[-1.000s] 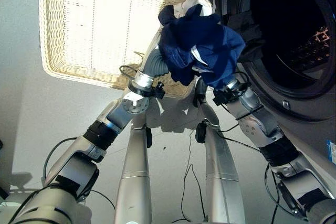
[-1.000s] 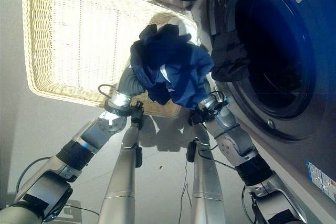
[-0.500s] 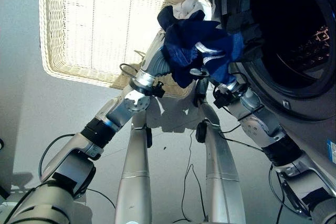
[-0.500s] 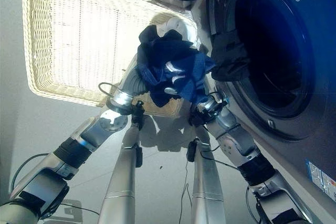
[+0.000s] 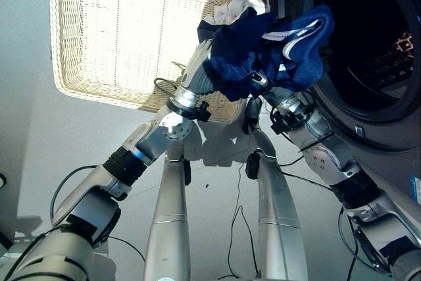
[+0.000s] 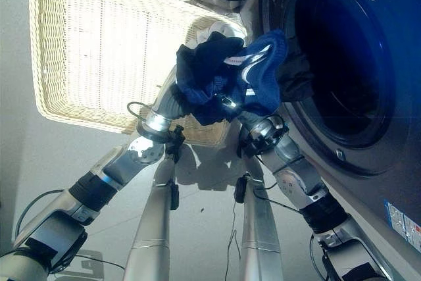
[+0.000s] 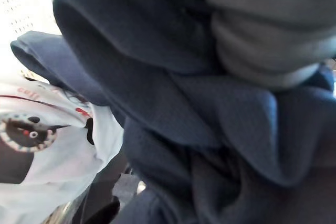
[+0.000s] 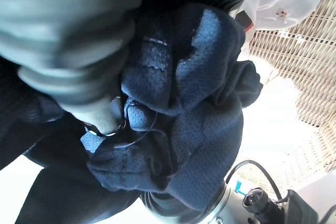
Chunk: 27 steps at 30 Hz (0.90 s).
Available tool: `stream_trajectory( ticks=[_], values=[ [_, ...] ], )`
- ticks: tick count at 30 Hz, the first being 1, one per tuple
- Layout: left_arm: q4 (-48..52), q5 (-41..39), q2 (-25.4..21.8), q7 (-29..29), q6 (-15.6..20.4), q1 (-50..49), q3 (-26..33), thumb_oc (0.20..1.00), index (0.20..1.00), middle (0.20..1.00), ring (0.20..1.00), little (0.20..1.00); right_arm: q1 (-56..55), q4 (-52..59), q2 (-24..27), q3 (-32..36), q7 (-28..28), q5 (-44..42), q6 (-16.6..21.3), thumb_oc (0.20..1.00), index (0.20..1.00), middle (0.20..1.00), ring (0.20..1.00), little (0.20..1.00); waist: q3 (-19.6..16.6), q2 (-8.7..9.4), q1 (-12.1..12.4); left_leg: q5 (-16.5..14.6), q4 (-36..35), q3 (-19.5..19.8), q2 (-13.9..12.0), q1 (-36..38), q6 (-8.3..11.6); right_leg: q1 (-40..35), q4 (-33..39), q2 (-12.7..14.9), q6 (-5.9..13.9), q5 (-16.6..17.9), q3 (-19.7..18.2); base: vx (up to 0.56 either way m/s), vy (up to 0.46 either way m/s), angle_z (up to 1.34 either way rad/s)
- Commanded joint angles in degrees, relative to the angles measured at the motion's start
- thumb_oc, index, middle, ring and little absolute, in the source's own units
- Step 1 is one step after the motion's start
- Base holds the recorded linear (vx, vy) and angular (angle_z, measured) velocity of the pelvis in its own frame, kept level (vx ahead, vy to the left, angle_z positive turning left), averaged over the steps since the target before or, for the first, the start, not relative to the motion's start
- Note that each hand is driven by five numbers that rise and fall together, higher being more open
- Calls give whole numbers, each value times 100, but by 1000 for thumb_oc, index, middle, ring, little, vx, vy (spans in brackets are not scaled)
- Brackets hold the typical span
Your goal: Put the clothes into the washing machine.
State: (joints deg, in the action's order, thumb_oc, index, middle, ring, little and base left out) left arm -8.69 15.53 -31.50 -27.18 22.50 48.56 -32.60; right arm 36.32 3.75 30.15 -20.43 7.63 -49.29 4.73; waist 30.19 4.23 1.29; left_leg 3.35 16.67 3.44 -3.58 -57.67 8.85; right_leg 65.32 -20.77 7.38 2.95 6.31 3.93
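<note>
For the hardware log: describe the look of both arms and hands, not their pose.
Both arms are silver-grey tubes with black bands and round silver joint discs. Thin black cables loop at the wrists. Left hand and right hand show as grey ribbed covers.

Pale woven wicker basket (image 5: 112,37) lying on a light grey floor (image 5: 26,156), brightly lit inside

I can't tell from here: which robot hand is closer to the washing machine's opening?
The right. The right robot hand, wrapped in the blue clothes, is at the rim of the drum opening; the left robot hand holds the bundle's far side, by the wicker basket.
</note>
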Motion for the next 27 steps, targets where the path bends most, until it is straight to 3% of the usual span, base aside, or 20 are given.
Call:
stream_trajectory(
  ticks=[1,2,4,10,27],
  values=[
    [199,371,244,-143,-187,22,-20,655,655,655,655,655,91,935,-196,-252,389,-243,378,200,200,200,200,200,-40,-355,-148,364,-194,-108,780,-48,-565,-269,105,-411,517,220,698,0,0,0],
    [183,368,253,-194,-240,16,-8,1000,1000,1000,1000,1000,87,919,-210,-247,379,-274,402,200,200,200,200,200,-40,-354,-142,368,-195,-102,781,-50,-562,-271,105,-404,519,221,706,0,0,0],
    [138,363,286,-305,-554,-5,12,1000,1000,1000,1000,1000,81,872,-254,-227,367,-317,476,200,200,200,200,200,-40,-355,-131,374,-192,-86,793,-58,-564,-264,104,-400,521,228,713,0,0,0],
    [26,359,321,-499,-986,-133,90,1000,1000,1000,1000,1000,51,854,-313,-115,251,-428,675,200,200,200,200,200,-40,-360,-119,382,-202,-86,796,-50,-563,-270,130,-387,530,250,723,0,0,0],
    [-77,429,133,98,-1615,-221,229,1000,1000,1000,1000,1000,-63,805,-249,597,-122,-360,1610,200,200,200,200,200,-40,-369,-147,368,-160,-128,752,-52,-555,-263,70,-344,569,263,719,0,0,0]
  ],
)
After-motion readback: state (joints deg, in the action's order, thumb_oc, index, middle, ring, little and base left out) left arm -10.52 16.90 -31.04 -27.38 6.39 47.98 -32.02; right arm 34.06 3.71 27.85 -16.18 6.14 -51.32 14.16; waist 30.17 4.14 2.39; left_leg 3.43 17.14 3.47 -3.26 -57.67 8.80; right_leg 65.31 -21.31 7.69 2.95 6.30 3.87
